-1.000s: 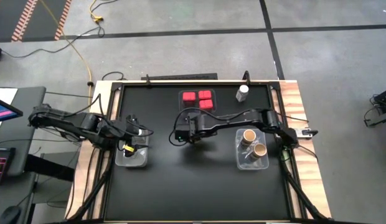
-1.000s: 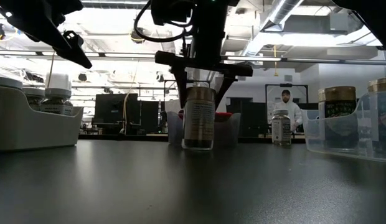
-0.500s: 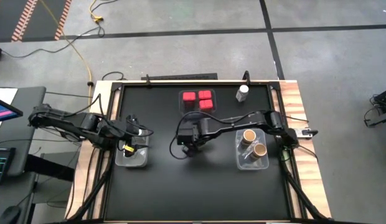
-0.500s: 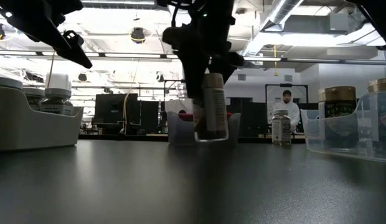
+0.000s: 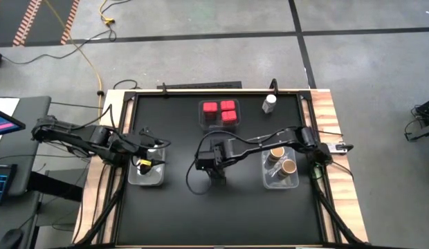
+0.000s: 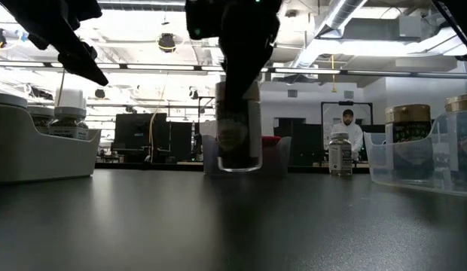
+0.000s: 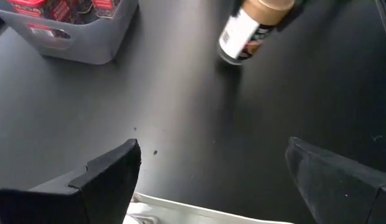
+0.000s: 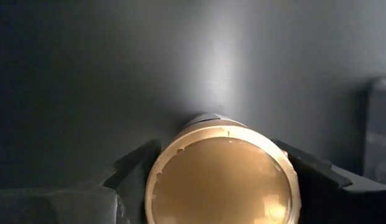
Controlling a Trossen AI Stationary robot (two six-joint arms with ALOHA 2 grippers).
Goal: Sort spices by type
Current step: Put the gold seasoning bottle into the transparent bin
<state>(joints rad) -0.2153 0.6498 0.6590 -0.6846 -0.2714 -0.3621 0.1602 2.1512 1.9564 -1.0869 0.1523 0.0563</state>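
Bins line the tabletop (image 5: 201, 207) from left to right. The left bin (image 5: 147, 173) holds white-capped round jars (image 6: 68, 113), and the left end effector (image 5: 151, 149) hangs over it with its fingers (image 7: 112, 171) spread apart and nothing between them.

At the middle of the tabletop, the right end effector (image 5: 216, 160) is clamped on a tan-lidded jar (image 6: 238, 128), carried clear of the surface; the low view shows a gap beneath its base. The right wrist view looks straight down on the lid (image 8: 221, 177), with a finger pressing on either side just under it. Behind it, at the back, a bin (image 5: 219, 114) holds the red square-topped containers (image 5: 219, 109).

Farther right, the right bin (image 5: 280, 169) already holds two tan-lidded jars (image 5: 282, 159), and one white-capped jar (image 5: 270, 102) stands alone near the back right corner.

The carried jar looks rigid, smooth-walled and light, with a glossy label (image 7: 240, 37). I judge it slippery and prone to swing or slide if squeezed low on the label; a hold high on the body, just under the lid's rim, looks safest, and that is where the fingers now sit. It seems hard enough to take firm pressure, though if it is glass a drop could crack it.
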